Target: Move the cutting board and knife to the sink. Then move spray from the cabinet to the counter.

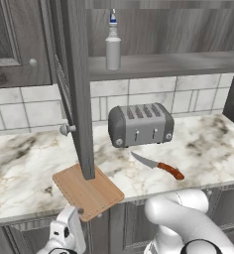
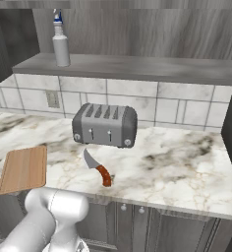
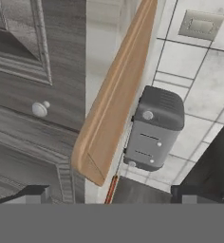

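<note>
The light-brown cutting board lies on the white marble counter, one corner hanging over the front edge. To its right lies the knife, silver blade toward the toaster and reddish handle toward the front. The spray stands on the open cabinet's shelf. My gripper is open, low in front of the counter edge, and the hand view sees the board edge-on just beyond its fingertips. Nothing is between them. The sink is out of view.
A grey four-slot toaster stands behind the knife by the tiled wall. The cabinet's open door hangs over the board's back corner, its knob pointing left. Lower cabinets run under the counter.
</note>
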### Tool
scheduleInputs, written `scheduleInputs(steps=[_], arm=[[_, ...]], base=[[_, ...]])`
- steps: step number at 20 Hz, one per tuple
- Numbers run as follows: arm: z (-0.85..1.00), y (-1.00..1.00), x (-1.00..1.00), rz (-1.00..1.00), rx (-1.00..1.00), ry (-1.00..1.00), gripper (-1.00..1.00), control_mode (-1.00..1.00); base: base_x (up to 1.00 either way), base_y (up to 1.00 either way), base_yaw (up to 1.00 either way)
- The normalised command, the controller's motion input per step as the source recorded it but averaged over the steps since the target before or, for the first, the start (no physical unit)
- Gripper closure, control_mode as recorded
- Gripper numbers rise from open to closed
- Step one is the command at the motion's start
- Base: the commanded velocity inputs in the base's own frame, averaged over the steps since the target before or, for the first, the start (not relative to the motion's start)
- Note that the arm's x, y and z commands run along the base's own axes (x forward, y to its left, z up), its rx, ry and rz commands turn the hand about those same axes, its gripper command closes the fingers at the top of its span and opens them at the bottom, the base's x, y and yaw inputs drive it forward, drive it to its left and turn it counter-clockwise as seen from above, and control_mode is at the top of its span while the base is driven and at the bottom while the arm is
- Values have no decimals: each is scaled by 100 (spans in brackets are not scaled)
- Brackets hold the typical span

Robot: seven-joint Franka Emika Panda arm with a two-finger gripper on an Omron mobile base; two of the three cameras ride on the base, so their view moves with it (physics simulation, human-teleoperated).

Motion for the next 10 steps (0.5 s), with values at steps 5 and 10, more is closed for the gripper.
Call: scheduleInputs(steps=[5,10], arm=[[-11,0,28,0,-4,-8,-100,-100],[-21,1,20,0,-4,-3,-100,-100]], base=[[0,0,0],[0,0,0]])
